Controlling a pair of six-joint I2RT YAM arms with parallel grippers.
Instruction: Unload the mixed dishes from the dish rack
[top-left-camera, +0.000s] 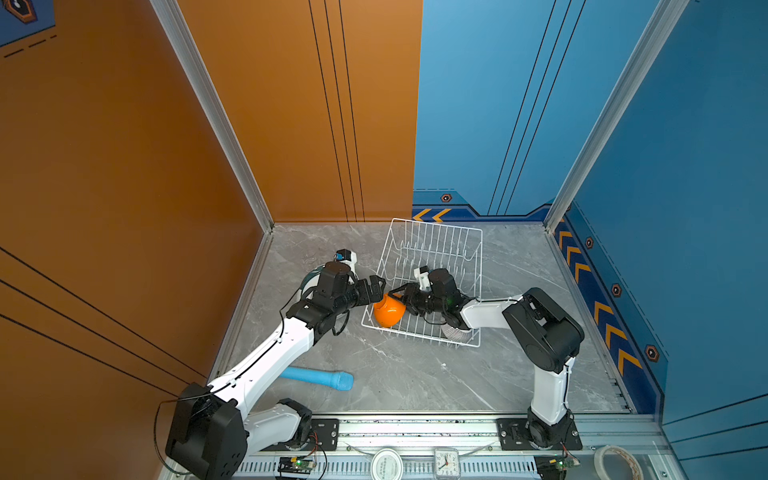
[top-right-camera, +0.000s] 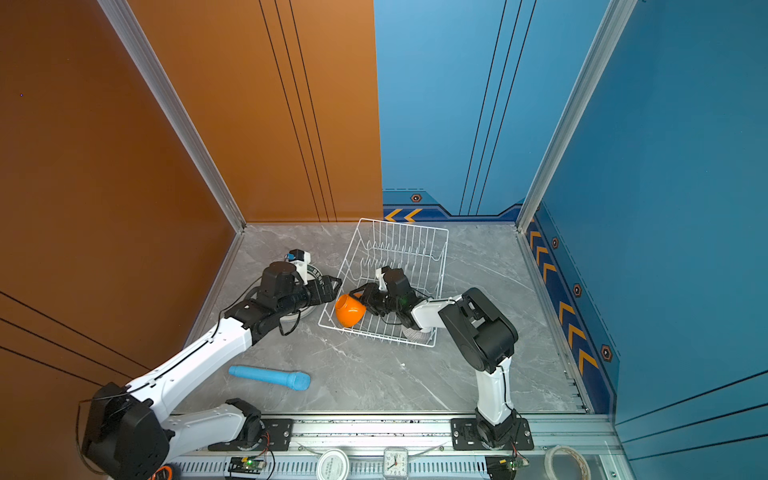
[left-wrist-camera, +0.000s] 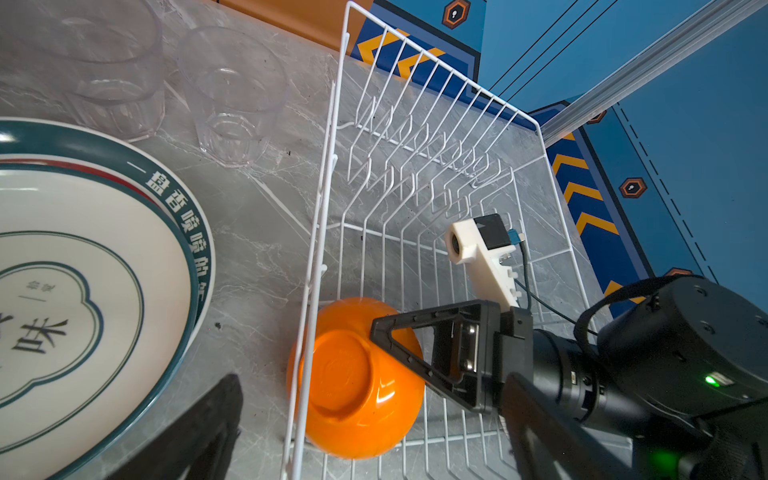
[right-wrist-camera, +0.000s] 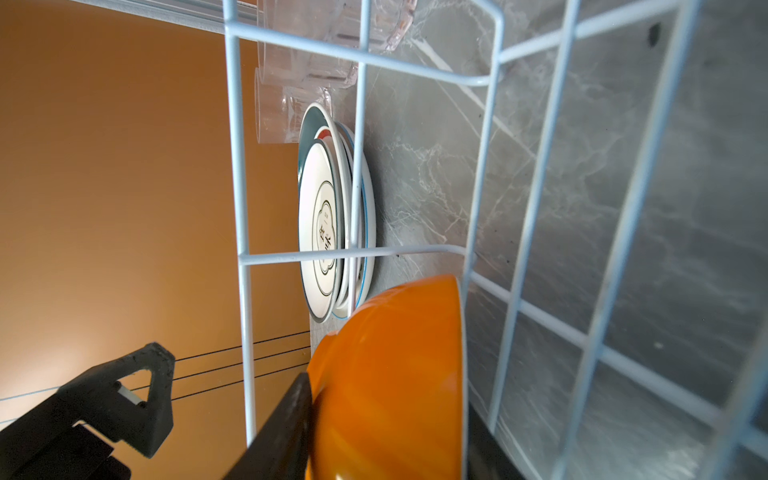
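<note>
- right gripper (top-left-camera: 397, 296): closed in on the orange bowl (top-left-camera: 388, 313), fingers (right-wrist-camera: 282, 436) on both sides of it.
- orange bowl: on its side in the near left corner of the dish rack (top-left-camera: 436, 223).
- left gripper (top-left-camera: 377, 289): spread wide, empty, just outside that corner.
- plates (left-wrist-camera: 83, 291), tumblers (left-wrist-camera: 232, 95): on the table (top-left-camera: 415, 374), beside the rack's left wall.

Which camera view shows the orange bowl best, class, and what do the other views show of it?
The left wrist view: the orange bowl shows nearly whole, foot ring facing the camera. Both top views show it small. The right wrist view shows only its outer wall, cropped.
</note>
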